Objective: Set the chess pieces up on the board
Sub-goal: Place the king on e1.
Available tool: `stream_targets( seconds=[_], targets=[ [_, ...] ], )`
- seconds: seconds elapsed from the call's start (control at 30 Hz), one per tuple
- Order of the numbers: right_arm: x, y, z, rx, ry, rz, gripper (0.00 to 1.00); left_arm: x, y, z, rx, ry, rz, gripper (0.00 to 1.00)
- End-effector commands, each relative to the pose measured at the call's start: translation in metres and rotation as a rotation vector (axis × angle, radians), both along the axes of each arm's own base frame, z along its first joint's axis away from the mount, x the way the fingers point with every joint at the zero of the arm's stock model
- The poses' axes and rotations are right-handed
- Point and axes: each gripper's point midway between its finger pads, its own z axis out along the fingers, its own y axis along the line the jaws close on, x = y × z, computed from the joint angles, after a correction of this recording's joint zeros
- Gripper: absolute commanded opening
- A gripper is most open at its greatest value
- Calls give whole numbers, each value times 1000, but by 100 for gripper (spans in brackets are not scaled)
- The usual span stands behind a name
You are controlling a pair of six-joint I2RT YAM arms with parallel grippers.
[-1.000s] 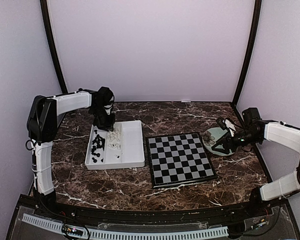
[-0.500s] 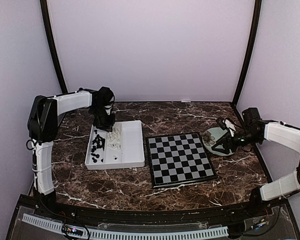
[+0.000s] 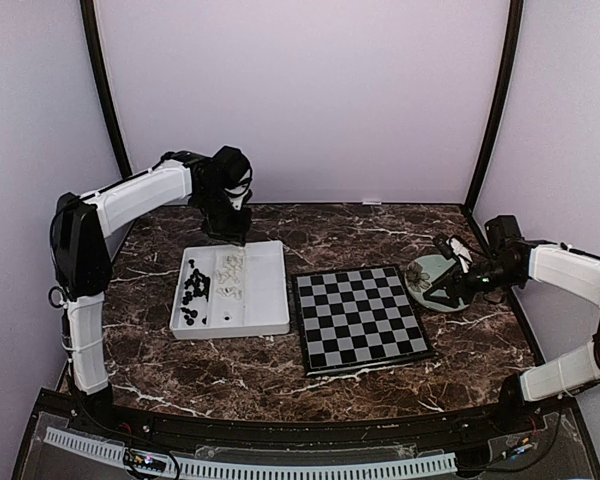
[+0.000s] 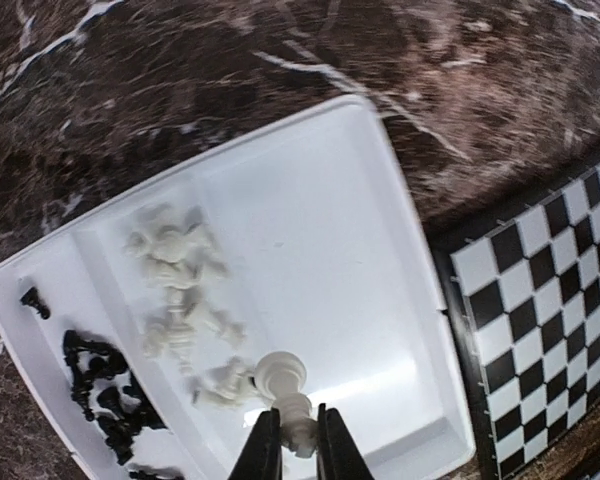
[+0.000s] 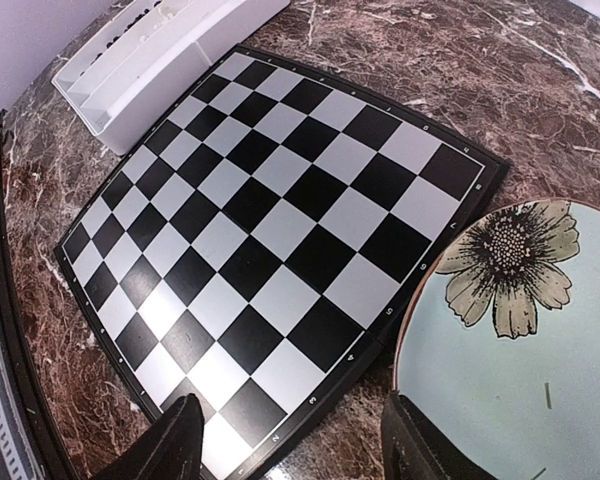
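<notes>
White chess piece clamped in the left gripper — raised off the white tray, where the arm sat low a second ago; the pick looks made. Remaining pieces lie in the tray; board to its right bare. Right gripper spread open, empty.

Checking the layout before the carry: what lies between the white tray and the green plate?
The board, with no piece on it, lies between the tray and the plate, as the top view shows.
</notes>
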Motion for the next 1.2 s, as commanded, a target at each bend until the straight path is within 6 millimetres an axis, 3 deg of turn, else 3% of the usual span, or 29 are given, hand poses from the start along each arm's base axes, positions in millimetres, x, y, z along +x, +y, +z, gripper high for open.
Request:
stream_targets(
  seconds=[0.0,0.1,0.23,0.4,0.73,1.17],
  targets=[
    [11,-5,9,27,-33,-43,62,-53,-80,55,-159,-43,-215,7],
    [17,-11,10,20,-35,-73,62,-84,-132,64,-236,-61,-339,7],
    [23,-19,7,-1,-42,-119,62,-122,-186,60,-291,-80,-522,6],
    [27,-24,3,-27,-39,-150,62,-164,-224,38,-272,-69,-710,6],
    [29,-34,-1,-37,-37,-174,62,-208,-253,-10,-178,-30,-901,6],
    [28,-33,-3,-39,-37,-164,62,-216,-287,-32,-182,-47,-938,6]
  ],
)
